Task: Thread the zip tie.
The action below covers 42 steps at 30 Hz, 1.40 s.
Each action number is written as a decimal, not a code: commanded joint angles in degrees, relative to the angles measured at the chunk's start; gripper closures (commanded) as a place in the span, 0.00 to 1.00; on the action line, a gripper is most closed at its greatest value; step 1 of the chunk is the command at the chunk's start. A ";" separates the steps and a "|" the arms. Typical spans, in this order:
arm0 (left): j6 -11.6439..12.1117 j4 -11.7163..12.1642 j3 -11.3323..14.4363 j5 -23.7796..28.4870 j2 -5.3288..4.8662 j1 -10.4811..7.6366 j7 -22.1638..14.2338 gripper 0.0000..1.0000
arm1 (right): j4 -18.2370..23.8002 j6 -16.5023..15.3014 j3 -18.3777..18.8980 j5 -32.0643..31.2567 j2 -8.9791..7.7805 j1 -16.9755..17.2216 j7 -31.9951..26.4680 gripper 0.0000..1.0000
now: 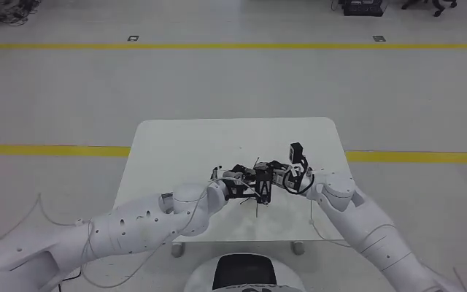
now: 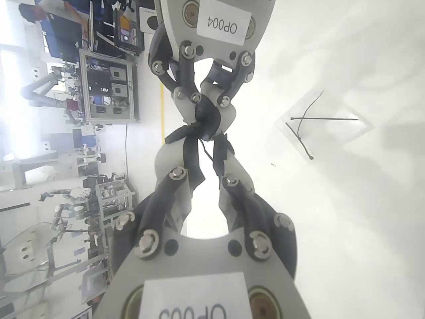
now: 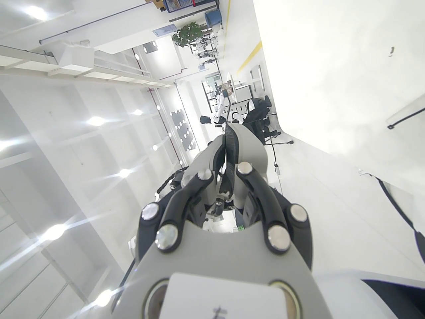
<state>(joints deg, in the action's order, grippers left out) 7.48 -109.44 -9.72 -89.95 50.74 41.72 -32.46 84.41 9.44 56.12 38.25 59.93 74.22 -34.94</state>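
Above the white tabletop (image 1: 306, 139), a little toward its front edge and near the middle of its width, the two grippers meet tip to tip. The left gripper (image 1: 250, 187) comes in from the left front corner and the right gripper (image 1: 269, 178) from the right front corner.

The zip tie (image 1: 257, 207) is held in the air where they meet. It is a thin black line, with one end poking out toward the far edge.

In the left wrist view the left gripper's fingers (image 2: 186, 164), wrapped in dark tape, are drawn in to a narrow gap. The tie's thin strand runs down between them, not yet pinched. The right gripper touches those tips from the opposite side, with its dark pads closed together.

The right wrist view shows the same: its two fingers (image 3: 232, 154) are pressed flat against each other with no gap. Whether the tie passes between them cannot be told – the pads hide it.

A clear tray (image 2: 345, 134) lies flat on the tabletop, well apart from the grippers. It holds three spare ties (image 2: 323, 119) – one straight, one curved across it and one lying along the tray's rim, with its small square head at the end. The tray's edge and one of these ties also show at the margin of the right wrist view.
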 commanded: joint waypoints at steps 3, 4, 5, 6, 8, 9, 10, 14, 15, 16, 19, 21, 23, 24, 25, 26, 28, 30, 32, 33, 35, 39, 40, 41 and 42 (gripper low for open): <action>0.00 -0.09 -0.02 0.00 -0.12 0.00 0.01 0.91 | 0.00 0.08 0.32 -0.18 0.13 0.18 -0.27 1.00; 0.00 -0.11 -0.02 0.00 -0.14 0.01 0.01 0.91 | 0.00 0.09 0.38 -0.23 0.16 0.23 -0.35 1.00; -0.02 -0.12 -0.02 0.00 -0.16 0.02 0.02 0.91 | 0.01 0.08 0.45 -0.26 0.18 0.30 -0.43 1.00; -0.05 -0.13 -0.02 0.00 -0.18 0.02 0.01 0.91 | 0.02 0.09 0.51 -0.30 0.21 0.37 -0.52 1.00; -0.17 -0.16 -0.02 0.00 -0.21 0.00 0.02 0.90 | 0.08 0.08 0.65 -0.31 0.27 0.54 -0.80 1.00; -0.21 -0.17 -0.02 0.00 -0.22 0.00 0.03 0.90 | 0.07 0.07 0.72 -0.30 0.29 0.59 -0.94 1.00; -0.25 -0.19 -0.02 0.00 -0.23 -0.01 0.04 0.90 | 0.05 0.09 0.81 -0.35 0.33 0.63 -1.07 1.00; -0.39 -0.22 -0.02 0.00 -0.27 -0.03 0.00 0.89 | -0.03 0.12 1.08 -0.54 0.45 0.76 -1.22 1.00; -0.39 -0.21 -0.02 0.00 -0.28 -0.03 0.02 0.89 | -0.04 0.12 1.14 -0.58 0.48 0.80 -1.22 1.00; -0.40 -0.22 -0.02 0.00 -0.29 -0.03 0.03 0.88 | -0.05 0.12 1.21 -0.61 0.51 0.83 -1.23 1.00; -0.48 -0.22 -0.02 0.00 -0.31 -0.01 0.07 0.87 | -0.07 0.15 1.38 -0.68 0.61 0.94 -1.33 1.00; -0.56 -0.21 -0.02 0.00 -0.32 0.00 0.09 0.86 | -0.10 0.14 1.51 -0.77 0.67 1.00 -1.41 1.00; -0.63 -0.20 -0.02 0.00 -0.33 0.01 0.11 0.85 | -0.12 0.05 1.65 -0.73 0.74 1.08 -1.45 1.00; -0.67 -0.19 -0.02 0.00 -0.34 0.02 0.12 0.85 | -0.14 -0.02 1.74 -0.64 0.77 1.14 -1.53 1.00; -0.72 -0.21 -0.02 0.00 -0.34 0.02 0.15 0.85 | -0.18 -0.07 1.86 -0.62 0.79 1.19 -1.64 1.00; -0.74 -0.22 -0.02 0.00 -0.35 0.02 0.17 0.85 | -0.19 -0.09 1.95 -0.62 0.81 1.24 -1.71 1.00; -0.80 -0.23 -0.02 0.00 -0.37 0.01 0.22 0.85 | -0.17 -0.15 2.14 -0.56 0.86 1.36 -1.94 1.00; -0.87 -0.23 -0.02 0.00 -0.39 0.01 0.31 0.86 | -0.15 -0.24 2.30 -0.46 0.90 1.46 -2.25 1.00; -0.93 -0.25 -0.02 0.00 -0.41 0.00 0.37 0.87 | -0.15 -0.40 2.47 -0.38 0.95 1.57 -2.67 1.00; -0.95 -0.25 -0.02 0.00 -0.42 0.00 0.41 0.87 | -0.11 -0.43 2.52 -0.38 0.97 1.61 -2.83 1.00; -0.98 -0.29 -0.02 0.00 -0.44 -0.02 0.48 0.88 | -0.07 -0.38 2.63 -0.48 1.01 1.69 -3.08 1.00; -1.02 -0.30 -0.02 0.00 -0.48 -0.01 0.63 0.90 | -0.09 -0.18 2.80 -0.70 1.10 1.72 -3.46 1.00; -1.03 -0.30 -0.02 0.00 -0.49 -0.01 0.65 0.90 | -0.09 -0.15 2.83 -0.74 1.13 1.73 -3.51 1.00; -1.00 -0.31 -0.02 0.00 -0.50 -0.01 0.68 0.91 | -0.09 -0.09 2.86 -0.82 1.16 1.74 -3.60 1.00; -0.98 -0.31 -0.02 0.00 -0.51 0.00 0.71 0.91 | -0.10 -0.05 2.89 -0.87 1.19 1.74 -3.66 1.00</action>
<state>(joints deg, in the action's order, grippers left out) 6.46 -109.75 -9.74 -89.95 50.24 41.71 -31.78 84.31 9.35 58.98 37.44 61.09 75.95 -38.54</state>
